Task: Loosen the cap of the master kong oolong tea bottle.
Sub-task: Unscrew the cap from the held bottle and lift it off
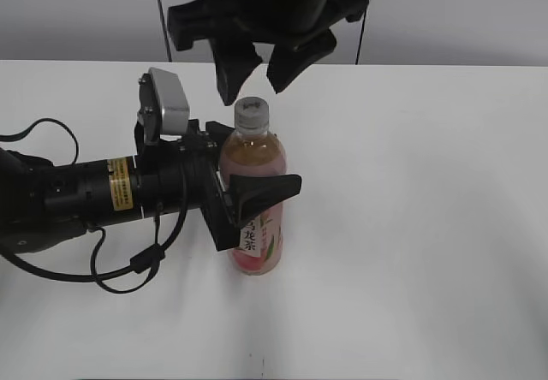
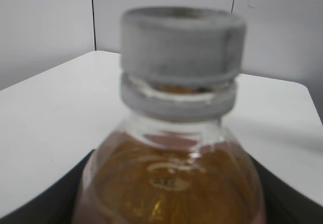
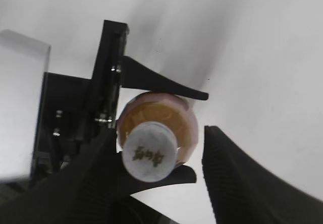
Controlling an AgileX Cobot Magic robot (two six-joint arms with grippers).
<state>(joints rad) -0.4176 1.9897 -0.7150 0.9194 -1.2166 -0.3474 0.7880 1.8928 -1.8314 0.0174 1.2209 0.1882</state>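
Two pincers: left (image 1: 257, 196) clamps oolong bottle (image 1: 253, 200), label "龙茶"; right (image 1: 255, 70) spread above cap (image 1: 253, 113).

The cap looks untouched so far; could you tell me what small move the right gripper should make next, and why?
Probably lower the right gripper straight down around the cap. Its jaws are open and hover just above the cap, while the left gripper already clamps the master kong oolong tea bottle upright.

One bottle (image 1: 254, 200), one cap (image 1: 253, 113), two grippers (image 1: 255, 193) (image 1: 259, 70).
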